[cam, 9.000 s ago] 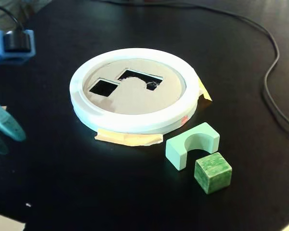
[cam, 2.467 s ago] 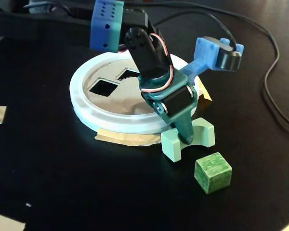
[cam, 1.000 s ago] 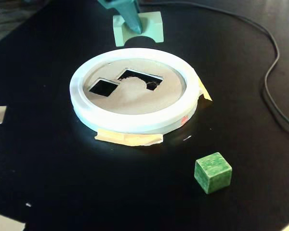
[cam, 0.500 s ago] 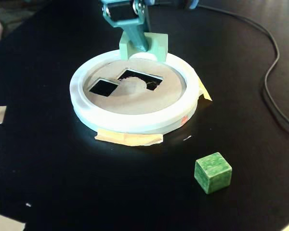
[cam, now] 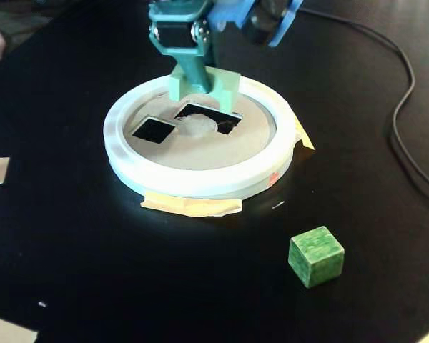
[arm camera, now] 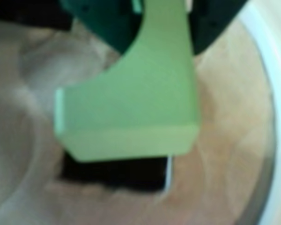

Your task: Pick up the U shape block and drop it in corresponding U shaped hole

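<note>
Your U shape block (cam: pixel 225 87) is up in the air, just above the far side of the tan disc (cam: pixel 200 146). It hangs right over the back edge of the U shaped hole (cam: pixel 207 118), with its two legs pointing toward the front. The gripper (cam: pixel 200 78) is squeezed tight on the U shape block, one finger in the notch.

Half a second ago the block was farther back, over the white rim (cam: pixel 129 168). Now it has come forward and lower, inside the rim. One second ago it was even farther away, past the disc.

In the wrist view you see the U shape block (arm camera: pixel 145 98) big and blurry. The dark U shaped hole (arm camera: pixel 114 173) peeks out just under its bottom edge. Most of the hole is hidden behind the block, so you cannot tell if the edges line up.

The square hole (cam: pixel 154 130) is just to the left of the U shaped hole in the fixed view. The green cube (cam: pixel 315 256) sits well apart, down near the front right on the black table (cam: pixel 71 257). A black cable (cam: pixel 400 107) runs along the right side, far from the disc. There is lots of open room around the rim.
</note>
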You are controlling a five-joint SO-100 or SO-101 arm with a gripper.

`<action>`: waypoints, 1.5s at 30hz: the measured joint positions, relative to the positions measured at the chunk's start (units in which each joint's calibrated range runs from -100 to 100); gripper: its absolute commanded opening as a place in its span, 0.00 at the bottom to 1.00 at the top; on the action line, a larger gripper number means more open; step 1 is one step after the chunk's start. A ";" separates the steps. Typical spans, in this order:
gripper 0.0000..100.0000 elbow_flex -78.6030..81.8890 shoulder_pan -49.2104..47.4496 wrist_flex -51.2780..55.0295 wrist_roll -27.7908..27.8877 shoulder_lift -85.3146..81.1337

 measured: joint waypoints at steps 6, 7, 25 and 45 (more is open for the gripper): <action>0.01 0.00 -0.20 0.00 -0.63 2.32; 0.01 0.00 0.00 -0.10 -0.63 2.76; 0.49 0.00 -0.20 -3.39 -0.63 5.44; 0.57 0.00 -0.30 -5.72 0.83 3.12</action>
